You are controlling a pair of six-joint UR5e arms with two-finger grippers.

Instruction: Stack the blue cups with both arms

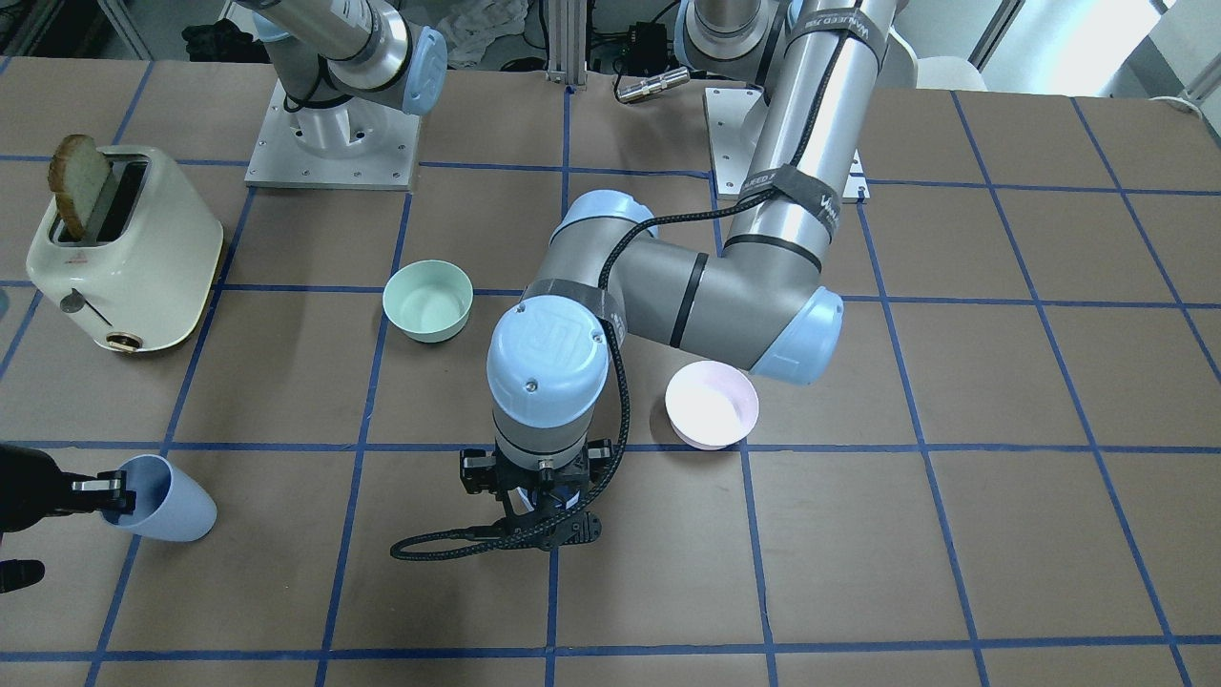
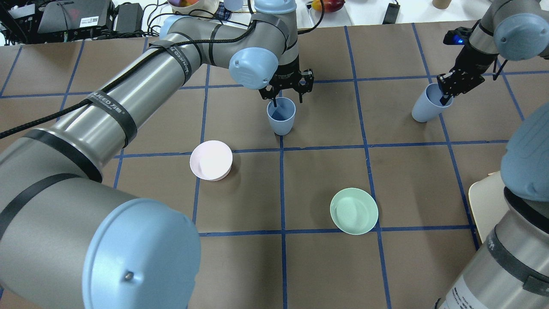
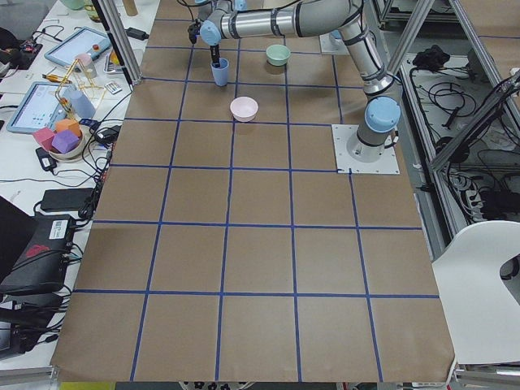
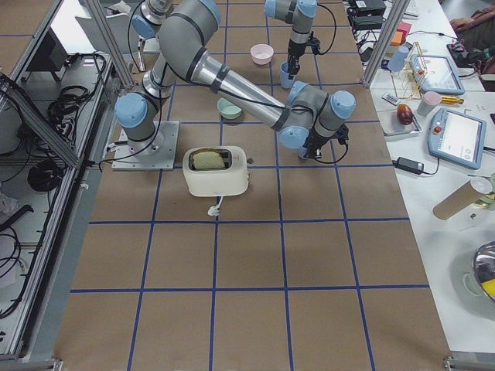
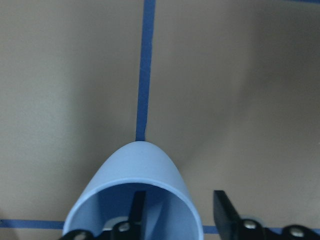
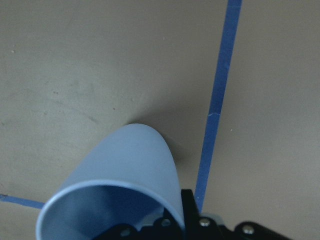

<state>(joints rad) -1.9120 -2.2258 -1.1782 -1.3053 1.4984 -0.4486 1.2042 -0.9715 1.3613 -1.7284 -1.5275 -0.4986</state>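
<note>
Starting with the left arm (image 2: 141,86), we see its jaws spread and pointing down at the upright blue cup (image 2: 281,118). One finger (image 5: 137,207) hangs inside the cup and the other (image 5: 225,212) outside, with the wall between them and a gap beside the outer finger. That cup stands on the bench (image 2: 326,266) directly under these jaws. The pale pink bowl (image 2: 211,160) sits near, closer to the robot than the left jaws and off to their left. The mint-green bowl (image 2: 354,211) lies to their right, closer still to the robot, between the two pairs of jaws. On the right arm (image 2: 517,30), the jaws pinch the rim of the tilted blue cup (image 2: 424,109), which leans with its mouth toward them. We cannot tell whether its base touches the bench. The two cups are well apart.
</note>
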